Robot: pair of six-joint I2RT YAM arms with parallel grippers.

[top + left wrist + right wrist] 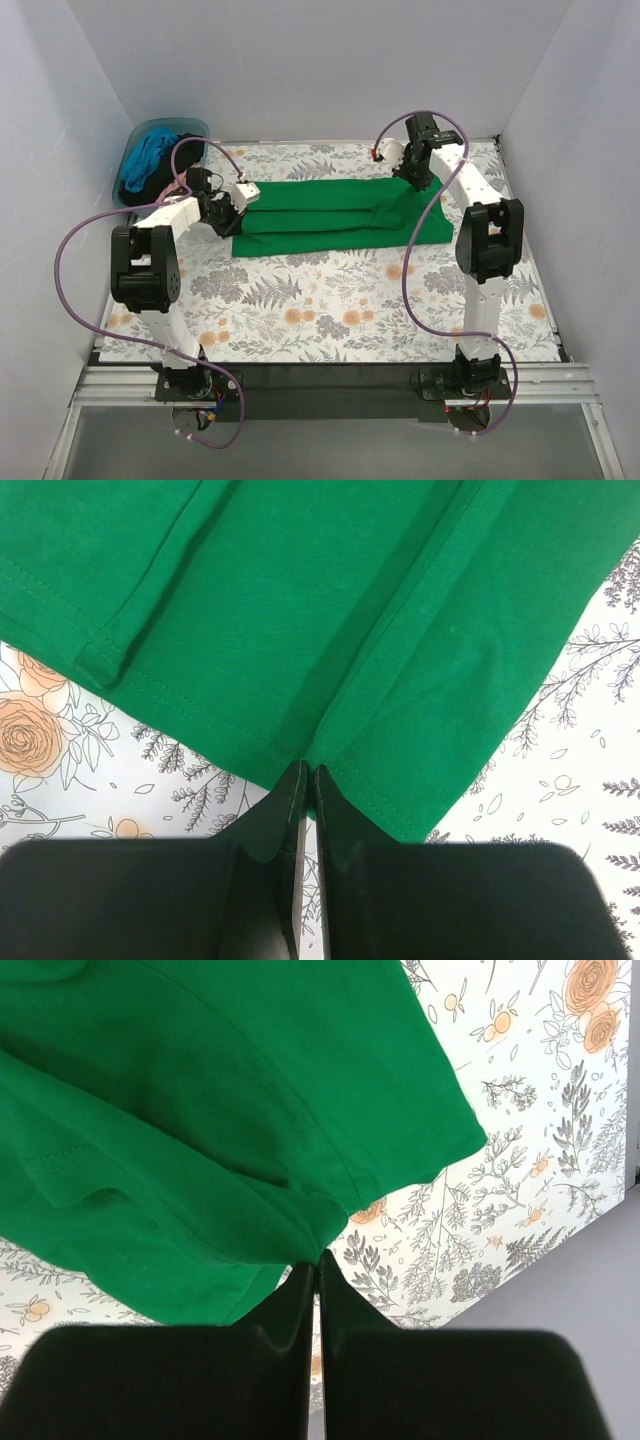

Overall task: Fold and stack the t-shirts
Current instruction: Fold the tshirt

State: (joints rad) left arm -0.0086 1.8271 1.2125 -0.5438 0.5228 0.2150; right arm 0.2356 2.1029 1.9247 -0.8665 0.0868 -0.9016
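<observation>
Though the pinched cloth is hidden, left fingers (281,816) and right fingers (345,1301) clamp the green t-shirt (330,212).

Both arms extended fwd, elbows bent, L claw (308,772) & R claw (318,1257) each pinched closed.

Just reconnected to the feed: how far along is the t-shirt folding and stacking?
Done: the bright green fabric t-shirt is folded lengthwise into a long band. In hand: left gripper and right gripper each pinch one end, likely for a lengthwise fold. Left: teal-blue shirt and black shirt bunched in the pale blue plastic tub; nothing stacked.
</observation>
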